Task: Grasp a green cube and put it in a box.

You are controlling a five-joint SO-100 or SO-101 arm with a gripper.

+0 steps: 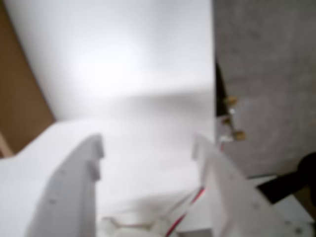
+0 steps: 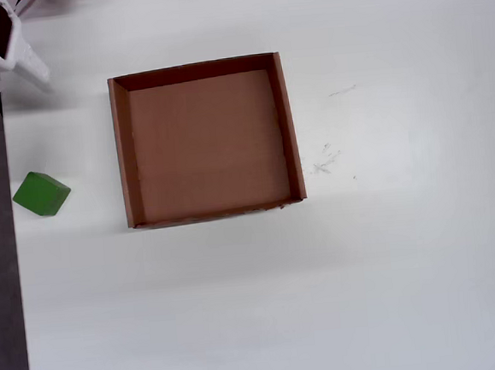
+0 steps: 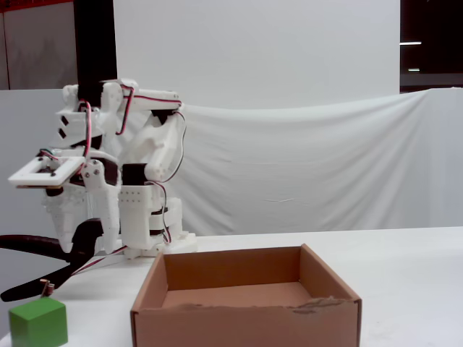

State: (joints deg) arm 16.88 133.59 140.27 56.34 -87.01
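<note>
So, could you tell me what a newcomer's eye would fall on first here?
Probably the box, a brown cardboard tray lying empty mid-table in the overhead view. Next comes the green cube, resting apart to its left near the table edge. The white arm stands folded behind them in the fixed view.

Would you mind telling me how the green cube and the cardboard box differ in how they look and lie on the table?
The green cube is small and solid; the box is far larger, open-topped and empty. The cube is bright green, the box plain brown cardboard. In the overhead view the cube sits turned at an angle near the table's left edge, while the box lies nearly square to the picture, toward the middle. Both rest untouched on the white table.
</note>
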